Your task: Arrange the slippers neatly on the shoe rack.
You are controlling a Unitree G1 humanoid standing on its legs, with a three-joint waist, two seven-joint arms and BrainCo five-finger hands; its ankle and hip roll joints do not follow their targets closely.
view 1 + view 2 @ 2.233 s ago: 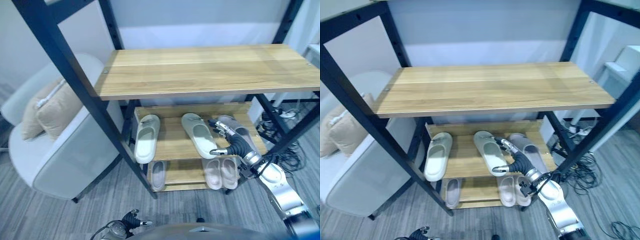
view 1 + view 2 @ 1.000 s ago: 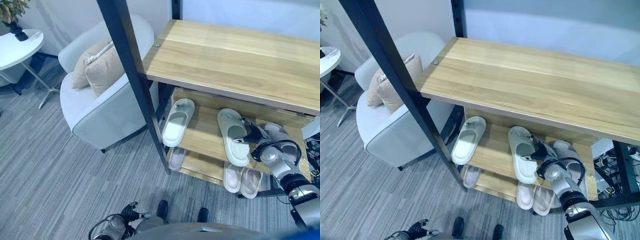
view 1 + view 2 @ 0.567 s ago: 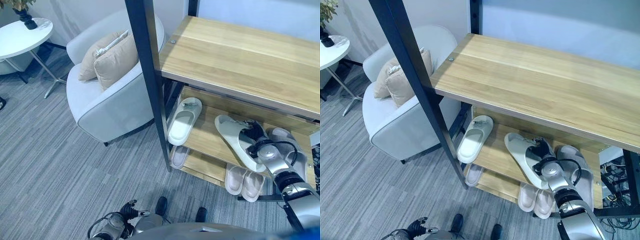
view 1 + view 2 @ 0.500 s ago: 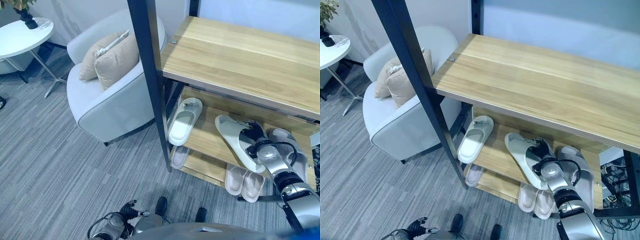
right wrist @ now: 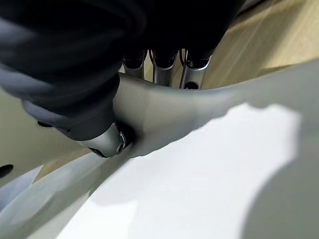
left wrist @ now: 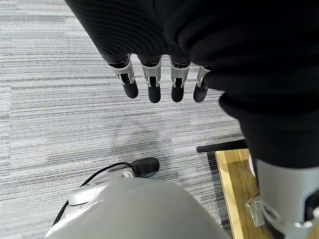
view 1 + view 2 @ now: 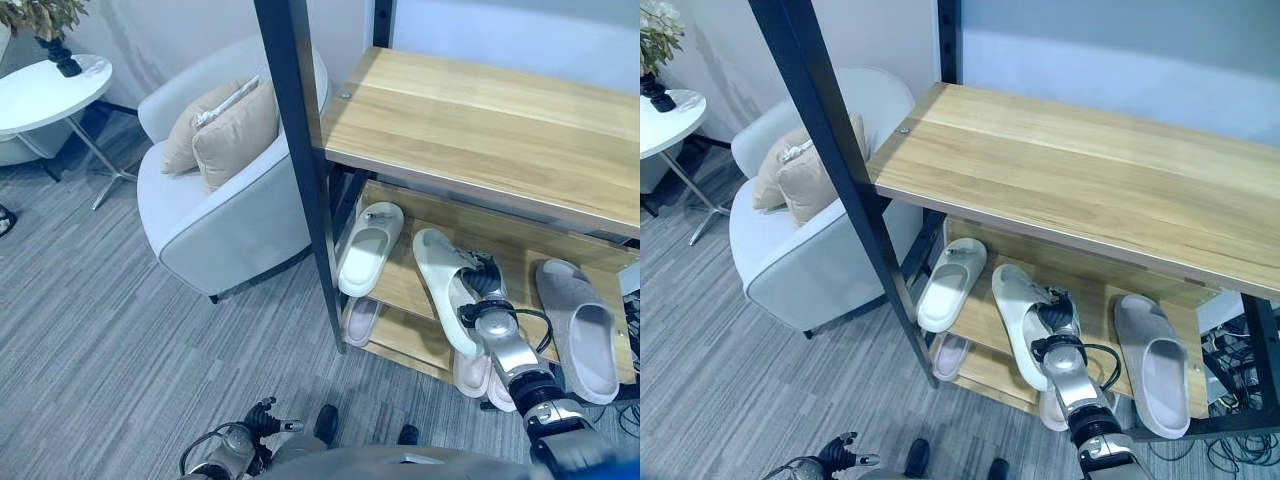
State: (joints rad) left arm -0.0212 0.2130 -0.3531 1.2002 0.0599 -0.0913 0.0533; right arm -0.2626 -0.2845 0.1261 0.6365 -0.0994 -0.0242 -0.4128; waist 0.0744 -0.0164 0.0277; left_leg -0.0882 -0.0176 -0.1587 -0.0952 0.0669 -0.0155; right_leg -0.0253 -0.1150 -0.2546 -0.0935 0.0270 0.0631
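Slipper (image 7: 443, 286) strap pinched by right hand (image 7: 487, 300) fingers (image 5: 162, 74) and thumb.

This looks like a living space, a home or a mock-up of one. A white armchair (image 7: 215, 215) with two beige cushions (image 7: 232, 128) stands on grey striped carpet (image 7: 90, 320), just beside a shoe rack (image 7: 1080, 190) of black metal posts and pale wooden shelves. Slippers (image 7: 950, 283) lie on the rack's lower shelves. Farther left stands a small round white side table (image 7: 50, 88) on thin legs, bearing a potted plant (image 7: 45, 22), near a plain pale wall (image 7: 730, 60).
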